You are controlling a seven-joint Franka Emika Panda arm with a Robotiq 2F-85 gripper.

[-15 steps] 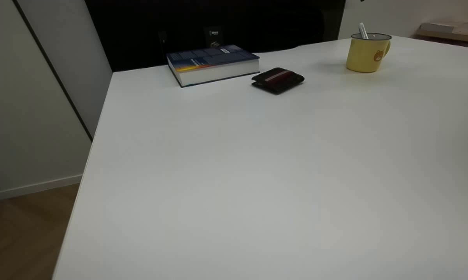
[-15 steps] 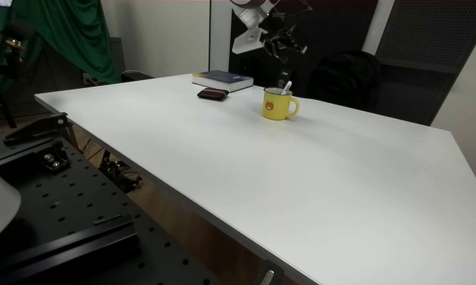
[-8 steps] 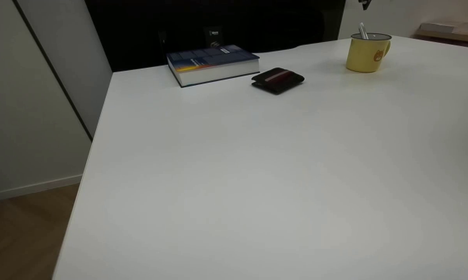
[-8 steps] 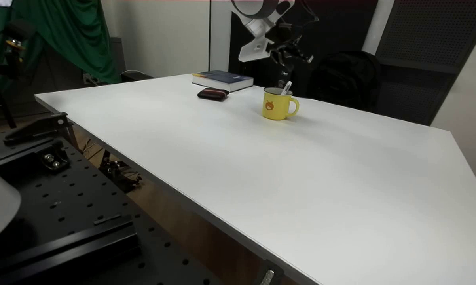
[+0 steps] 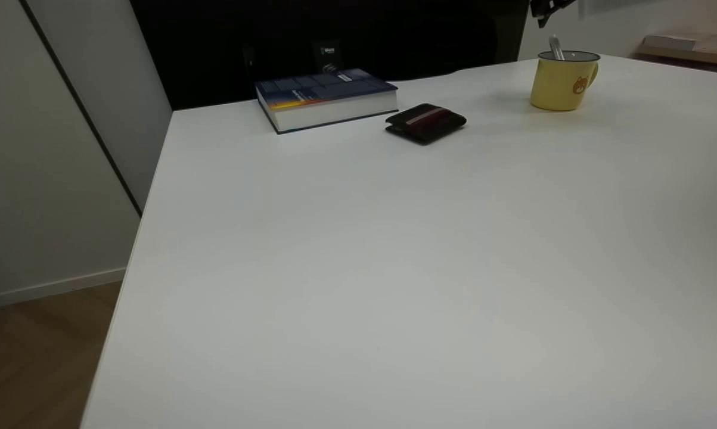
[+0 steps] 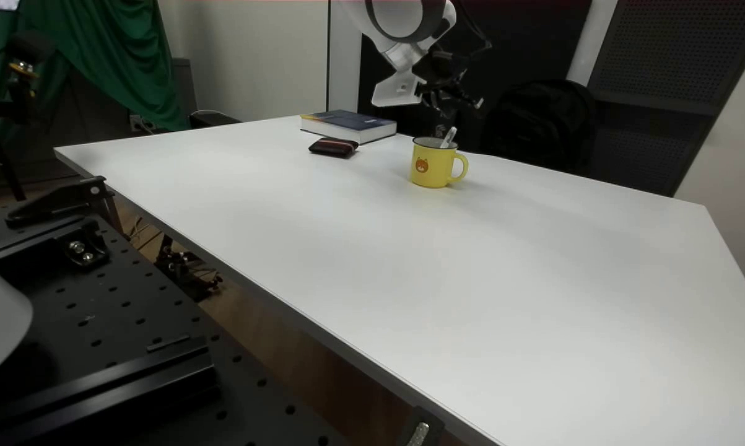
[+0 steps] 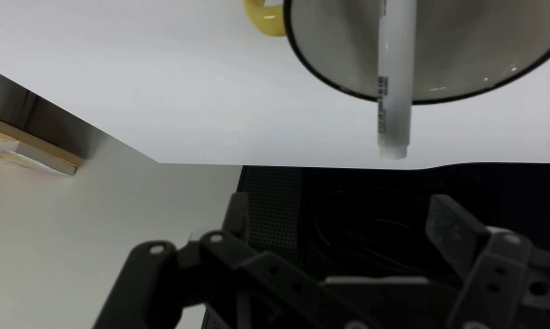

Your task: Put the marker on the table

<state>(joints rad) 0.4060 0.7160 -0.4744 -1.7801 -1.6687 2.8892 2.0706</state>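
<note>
Gaping wide, hand (image 7: 345, 221) hangs apart from marker (image 7: 396, 82) leaning in mug (image 6: 430, 170).

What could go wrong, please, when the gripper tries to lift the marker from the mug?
The marker stands tilted in the yellow mug, so a sideways pull might tip the mug. The open gripper is not yet around the marker and could close off-centre. If dropped, the marker might roll off the table, whose edge is nearby.
</note>
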